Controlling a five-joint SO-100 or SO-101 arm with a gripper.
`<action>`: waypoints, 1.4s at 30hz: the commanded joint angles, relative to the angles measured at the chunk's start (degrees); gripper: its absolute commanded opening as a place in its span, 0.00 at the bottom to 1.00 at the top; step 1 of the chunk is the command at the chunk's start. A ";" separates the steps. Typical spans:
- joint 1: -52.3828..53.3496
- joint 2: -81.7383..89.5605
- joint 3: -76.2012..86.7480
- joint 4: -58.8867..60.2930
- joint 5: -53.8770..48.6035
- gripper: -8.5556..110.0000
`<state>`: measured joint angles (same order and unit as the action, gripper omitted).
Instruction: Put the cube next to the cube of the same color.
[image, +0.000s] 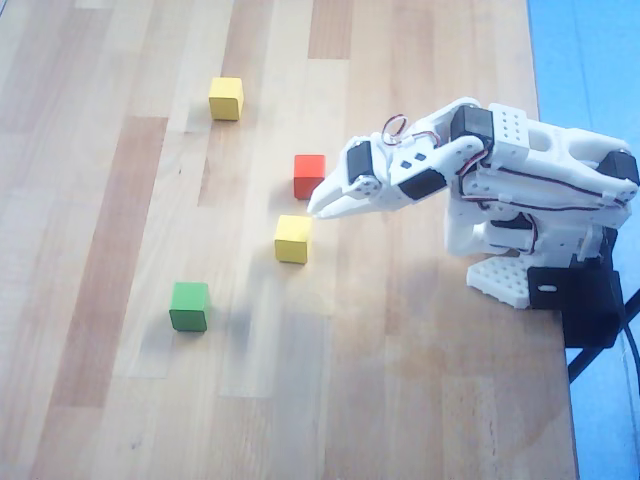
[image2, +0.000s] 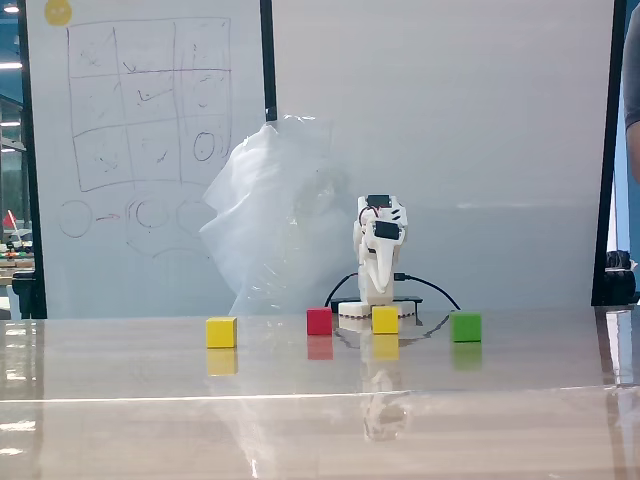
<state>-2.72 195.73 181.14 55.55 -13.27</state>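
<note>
On the wooden table (image: 120, 400), fingers (image: 318, 208) together, empty, poised between red cube (image: 309, 176) and nearer yellow cube (image: 293, 239), open room leftward.

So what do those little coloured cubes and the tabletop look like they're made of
The two small yellow cubes, the red cube and the green cube look like painted wood: flat matte colour, crisp edges, though plastic can't be ruled out. The tabletop looks like jointed wooden planks with visible grain strips, and its glossy reflections in the fixed view suggest varnish.
</note>
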 joint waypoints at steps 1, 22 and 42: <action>-0.70 1.93 -1.05 0.00 -0.26 0.07; 0.09 1.49 -4.66 0.79 -0.62 0.07; -0.70 -58.71 -54.40 11.34 -0.35 0.07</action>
<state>-2.72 144.49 141.59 61.70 -13.62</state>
